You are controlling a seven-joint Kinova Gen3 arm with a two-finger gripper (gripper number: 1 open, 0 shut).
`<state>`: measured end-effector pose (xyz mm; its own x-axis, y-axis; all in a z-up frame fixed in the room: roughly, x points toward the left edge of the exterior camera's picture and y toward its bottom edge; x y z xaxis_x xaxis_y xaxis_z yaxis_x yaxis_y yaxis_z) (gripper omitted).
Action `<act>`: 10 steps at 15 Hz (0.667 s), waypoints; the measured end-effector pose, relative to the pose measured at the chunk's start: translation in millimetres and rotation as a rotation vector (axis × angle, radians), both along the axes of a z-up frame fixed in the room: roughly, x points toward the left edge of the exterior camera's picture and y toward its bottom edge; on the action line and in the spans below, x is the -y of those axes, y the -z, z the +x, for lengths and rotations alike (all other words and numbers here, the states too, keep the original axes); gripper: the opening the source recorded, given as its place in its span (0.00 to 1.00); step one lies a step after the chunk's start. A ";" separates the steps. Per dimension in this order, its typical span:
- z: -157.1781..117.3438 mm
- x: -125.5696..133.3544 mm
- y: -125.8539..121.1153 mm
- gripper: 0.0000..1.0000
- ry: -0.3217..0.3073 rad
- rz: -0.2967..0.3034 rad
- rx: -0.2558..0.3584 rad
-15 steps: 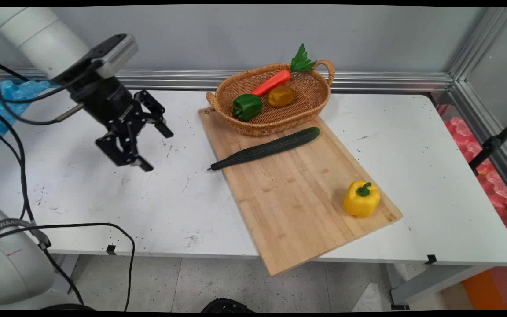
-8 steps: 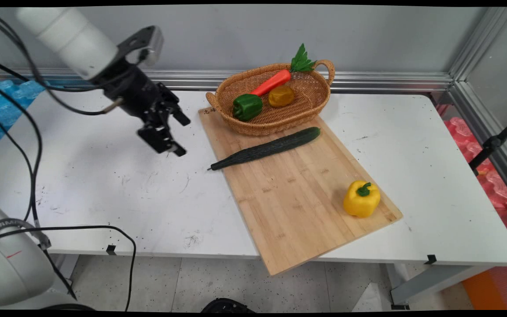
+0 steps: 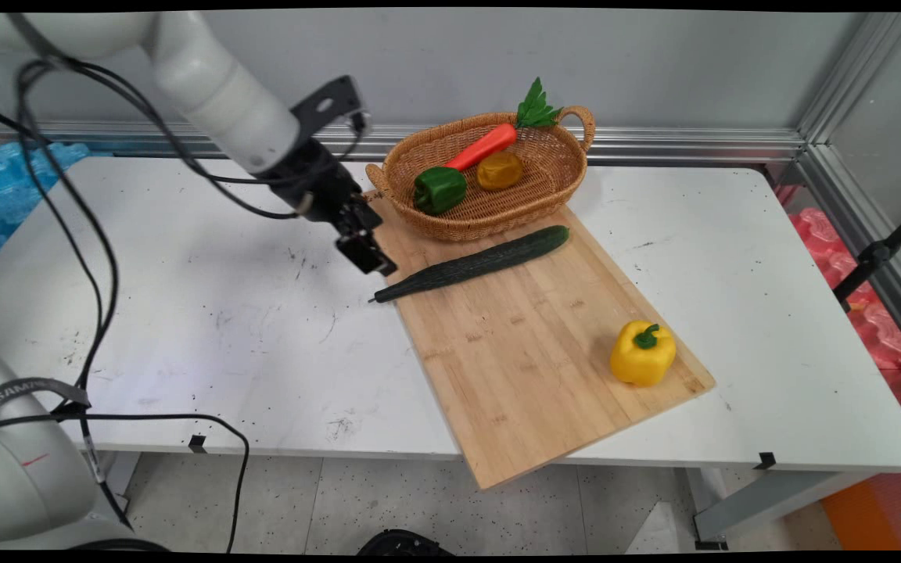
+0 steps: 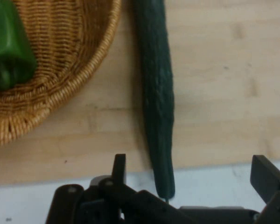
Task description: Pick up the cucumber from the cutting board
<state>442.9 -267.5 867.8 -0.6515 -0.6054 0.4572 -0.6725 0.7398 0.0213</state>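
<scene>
We saw the pincer [image 3: 368,254] hanging low over the left edge of the wooden board [image 3: 529,344], right by the thin tip of the cucumber [image 3: 474,264]. Its two fingers [image 4: 266,175] were apart, with the cucumber's tip below them and nothing held. We thought a good grip would need the fingers to go down on both sides of the cucumber, a bit further along where it got thicker, since the tip was thin and could slip.

Next to it sat the woven basket [image 3: 552,188] on the board's far end, with a green pepper [image 3: 439,189], a carrot [image 3: 486,145] and a small yellow-brown thing inside. A yellow pepper [image 3: 642,353] stood near the board's right corner.

The white worktop [image 3: 208,328] had dark scuffs and specks. Behind it were a grey wall and a metal rail.
</scene>
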 end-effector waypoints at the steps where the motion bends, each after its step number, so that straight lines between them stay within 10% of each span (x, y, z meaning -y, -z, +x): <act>1: -6.6 4.6 6.0 1.00 -0.020 0.003 0.001; 10: -59.8 42.7 55.6 1.00 -0.135 0.024 0.002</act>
